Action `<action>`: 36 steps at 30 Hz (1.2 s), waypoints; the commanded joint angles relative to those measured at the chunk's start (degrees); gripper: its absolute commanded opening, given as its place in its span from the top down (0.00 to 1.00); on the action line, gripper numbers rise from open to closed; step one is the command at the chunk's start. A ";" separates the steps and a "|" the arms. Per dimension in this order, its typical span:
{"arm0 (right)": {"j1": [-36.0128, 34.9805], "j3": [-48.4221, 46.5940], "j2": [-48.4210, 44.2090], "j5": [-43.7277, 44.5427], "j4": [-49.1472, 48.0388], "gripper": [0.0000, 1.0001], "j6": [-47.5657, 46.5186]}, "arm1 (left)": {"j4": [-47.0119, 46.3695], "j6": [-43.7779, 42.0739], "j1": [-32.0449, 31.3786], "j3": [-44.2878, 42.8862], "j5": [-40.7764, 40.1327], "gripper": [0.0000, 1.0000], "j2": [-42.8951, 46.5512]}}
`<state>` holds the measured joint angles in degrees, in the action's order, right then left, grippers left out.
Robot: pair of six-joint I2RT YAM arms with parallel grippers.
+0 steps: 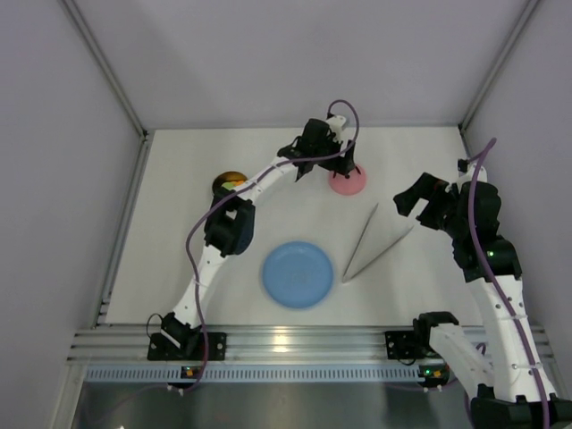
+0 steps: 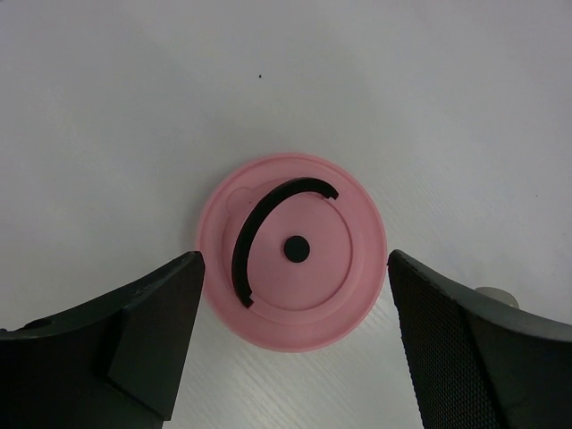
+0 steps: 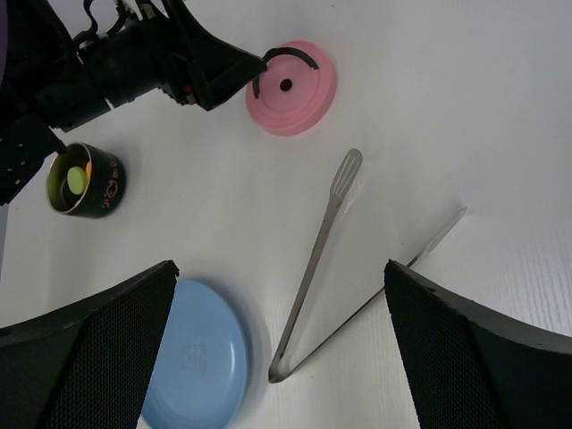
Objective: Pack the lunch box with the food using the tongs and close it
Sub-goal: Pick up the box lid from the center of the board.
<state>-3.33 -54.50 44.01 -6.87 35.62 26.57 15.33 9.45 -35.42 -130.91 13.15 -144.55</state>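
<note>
The pink lid (image 2: 290,295) with its dark handle lies flat on the table. My left gripper (image 2: 293,261) hangs open above it, one finger to each side and neither touching (image 1: 341,166). The lunch box (image 3: 86,180) stands to the left, uncovered, with yellow and orange food (image 3: 75,177) inside; the left arm partly hides the lunch box (image 1: 229,182) from above. On the table between plate and right arm lie the tongs (image 3: 315,259), spread in a V (image 1: 374,241). My right gripper (image 3: 279,268) is open and empty, high above the tongs (image 1: 416,206).
A flat blue plate (image 1: 298,274) with nothing on it sits near the front middle, just left of the joint of the tongs. The left arm (image 1: 234,223) stretches across the table's left half toward the back. White walls enclose the table.
</note>
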 commanded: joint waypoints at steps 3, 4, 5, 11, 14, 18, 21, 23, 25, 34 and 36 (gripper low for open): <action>0.78 -0.52 -0.68 -0.68 -2.30 0.03 -0.82 | -7.68 -0.84 0.09 -0.75 1.53 0.10 -2.22; 0.70 -0.43 -0.68 -0.77 -2.31 0.03 -0.82 | -7.95 -0.40 0.17 -0.84 1.44 0.10 -2.57; 0.78 -0.34 -0.68 -0.95 -2.31 0.03 -0.82 | -8.12 -0.23 0.09 -1.62 1.53 0.10 -3.45; 0.70 0.27 -0.85 -1.30 -2.74 0.03 -1.08 | -9.44 0.92 0.09 -3.99 1.00 0.11 -6.26; 0.70 0.62 -0.94 -1.39 -2.92 0.03 -1.08 | -9.53 1.88 0.18 -5.40 2.05 0.12 -7.84; 0.70 1.06 -1.12 -1.48 -3.36 0.03 -1.25 | -10.23 3.47 0.00 -5.32 3.11 0.19 -8.20; 0.70 1.33 -1.03 -1.56 -3.53 0.03 -1.26 | -9.97 3.12 0.09 -4.00 3.03 0.27 -7.41; 0.78 1.68 -0.77 -1.74 -3.88 0.03 -1.25 | -9.88 2.68 0.00 -2.17 2.76 0.35 -6.45; 0.78 2.03 -0.77 -1.83 -4.24 0.03 -1.08 | -10.06 2.41 0.00 -0.67 2.50 0.41 -5.40; 0.70 1.85 -0.59 -2.35 -4.50 0.03 -1.08 | -8.30 1.18 0.00 2.50 1.10 0.69 -1.62; 0.70 1.94 -0.50 -2.35 -4.41 0.03 -0.99 | -8.48 1.18 0.09 4.86 -0.05 0.73 0.49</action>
<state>-3.33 -52.14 43.79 -8.69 34.79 26.02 6.94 11.70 -35.40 -128.62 14.06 -150.52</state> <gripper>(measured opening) 0.970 0.282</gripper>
